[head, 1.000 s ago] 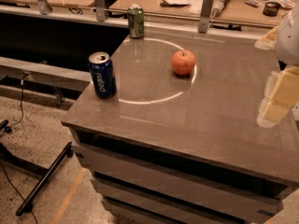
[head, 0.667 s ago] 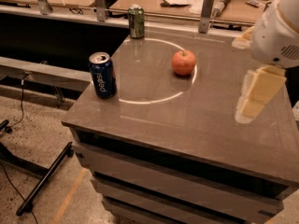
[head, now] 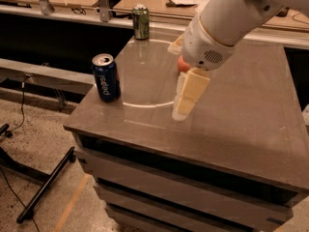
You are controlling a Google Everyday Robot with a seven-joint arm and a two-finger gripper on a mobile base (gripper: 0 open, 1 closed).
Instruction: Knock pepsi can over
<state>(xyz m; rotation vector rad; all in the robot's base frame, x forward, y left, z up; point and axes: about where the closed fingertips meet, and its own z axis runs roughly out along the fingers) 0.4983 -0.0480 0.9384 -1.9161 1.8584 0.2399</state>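
Note:
The pepsi can [head: 106,77], dark blue with white lettering and a silver top, stands upright near the left edge of the grey table [head: 241,110]. My gripper [head: 185,100] hangs from the white arm over the middle of the table, pointing down, well above the surface. It is to the right of the can, about a can's height apart from it and not touching it. It holds nothing that I can see.
A green can [head: 140,21] stands upright at the table's far left corner. A red apple [head: 181,65] is mostly hidden behind the arm. A white ring [head: 145,105] is marked on the tabletop. The floor and a black stand [head: 43,187] lie to the left.
The arm has swung from the right edge of the table leftward to its middle, closer to the pepsi can, and now covers the apple. The cans have not moved.

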